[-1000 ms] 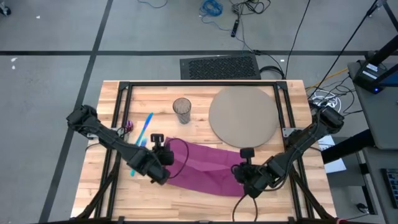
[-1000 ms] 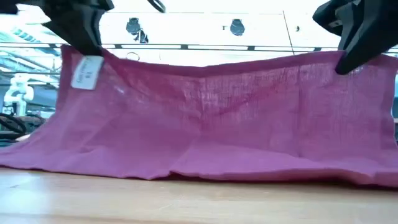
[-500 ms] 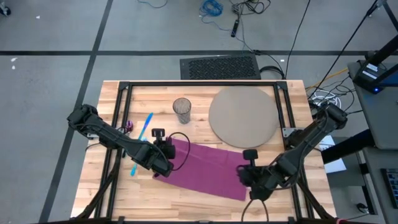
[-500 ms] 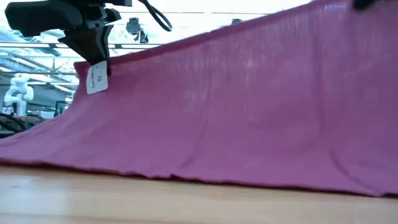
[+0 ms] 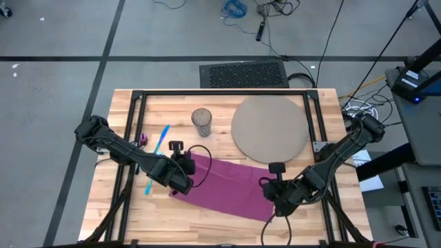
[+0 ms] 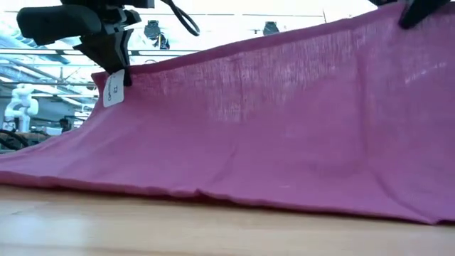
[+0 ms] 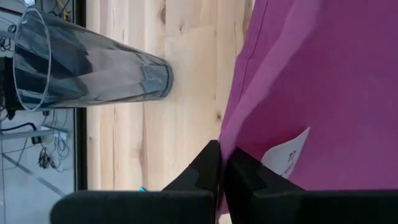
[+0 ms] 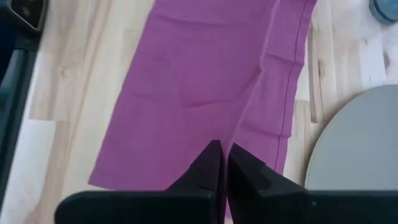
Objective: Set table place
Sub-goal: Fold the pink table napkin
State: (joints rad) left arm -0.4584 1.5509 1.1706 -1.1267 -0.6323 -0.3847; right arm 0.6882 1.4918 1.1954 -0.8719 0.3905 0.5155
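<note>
The purple napkin [image 5: 227, 184] is held up by its near edge between both grippers, and its far part [image 6: 213, 192] lies on the light-wood table [image 5: 207, 224]. My left gripper [image 5: 185, 183] is shut on the napkin's left end, beside a white tag [image 6: 114, 89]. My right gripper [image 5: 271, 202] is shut on the right end, higher up. Farther back, the round grey-tan mat [image 5: 270, 129] lies flat and the clear glass [image 5: 201, 122] stands on its base. Blue cutlery [image 5: 162, 140] lies at the left. My left gripper pinches the napkin's hemmed edge [image 7: 239, 140] next to the tag between its two fingers, slanting down from above. The cloth hangs below the fingers. My right gripper pinches the napkin's raised right end [image 8: 241, 134] between its two fingers, slanting down from above. The cloth falls away from it to the table, and a fold runs out from the fingers.
A small pink piece [image 5: 142, 138] lies by the table's left frame bar. A second blue piece [image 5: 147, 186] lies beside my left arm. Black frame bars [image 5: 220, 93] run along the table's far and side edges. Bare wood lies along the near edge.
My right gripper has gone up with its end of the napkin, so the held edge now slants up toward it instead of hanging level. My left gripper has shifted a little toward the table's far side. The napkin's far part stays on the table.
</note>
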